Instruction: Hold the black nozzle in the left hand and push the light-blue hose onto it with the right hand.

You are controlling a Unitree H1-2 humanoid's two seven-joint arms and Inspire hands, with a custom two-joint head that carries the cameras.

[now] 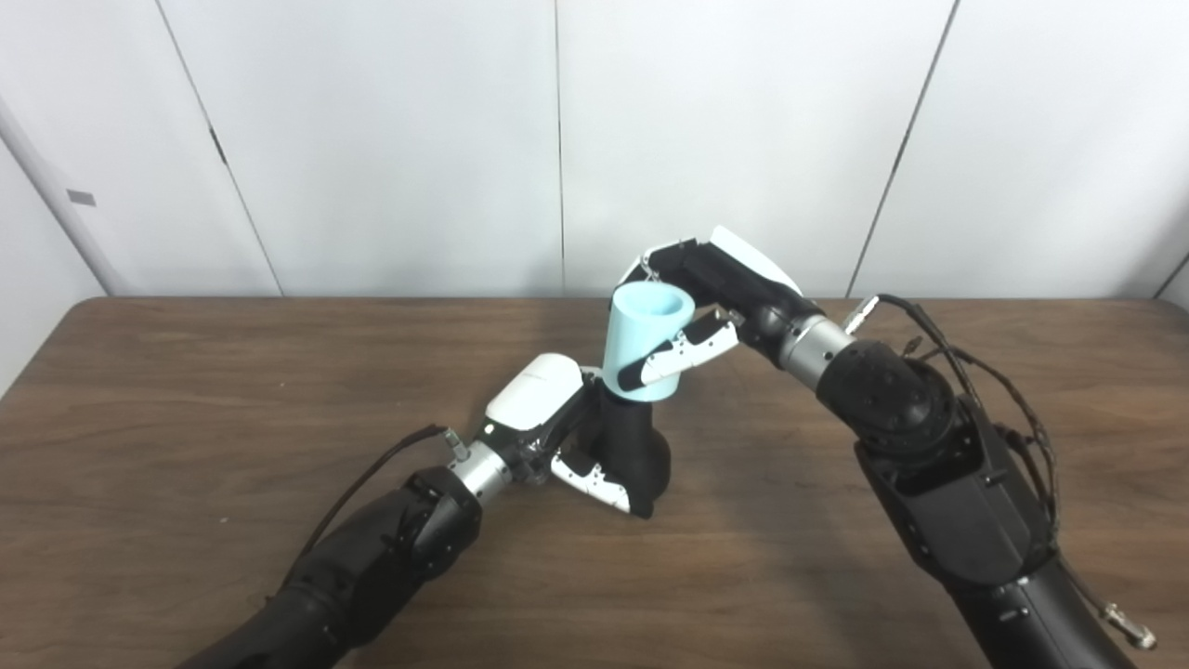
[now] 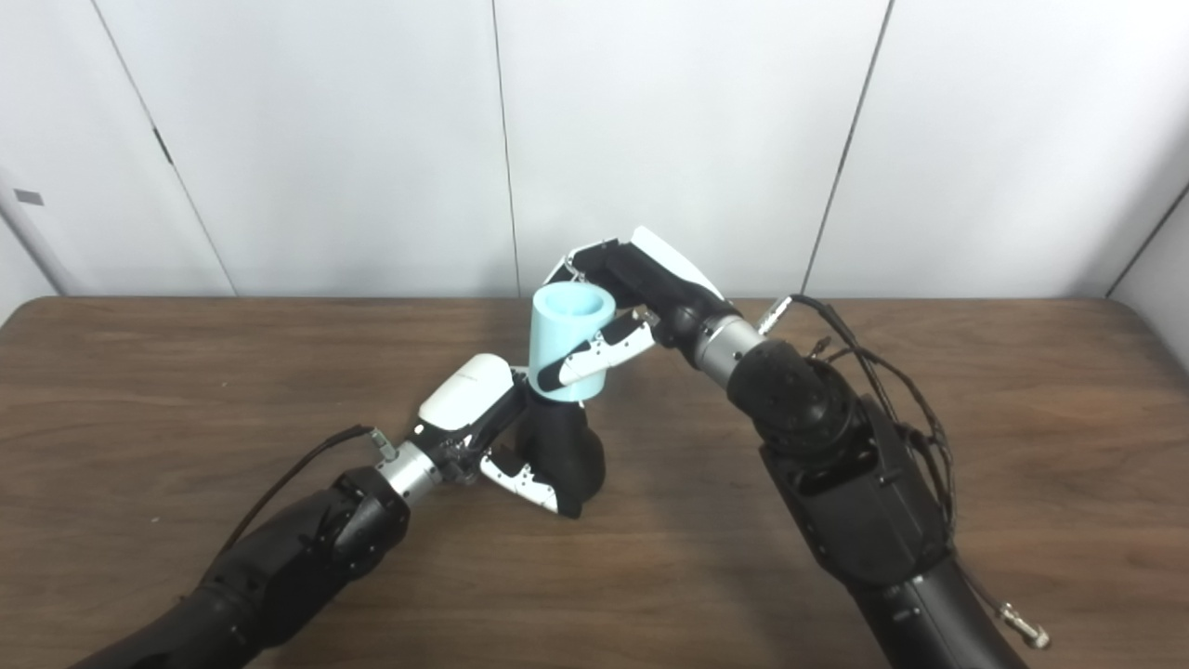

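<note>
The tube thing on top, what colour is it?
The short tube-shaped plastic hose is light blue, held in the right hand; clearest in the left eye view.

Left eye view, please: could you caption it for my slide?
Left hand grips the black nozzle while right hand holds the light-blue hose atop it.

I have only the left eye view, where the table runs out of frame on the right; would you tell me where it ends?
Observer: In the right eye view the table's right edge shows, running back to a rounded far corner.
Operator: Thank you. Is the right arm close to it?
Observer: No. The arm's cables hang apart from that edge, with bare wood between them. The right hand, shut on the light-blue hose, is farther off.
</note>
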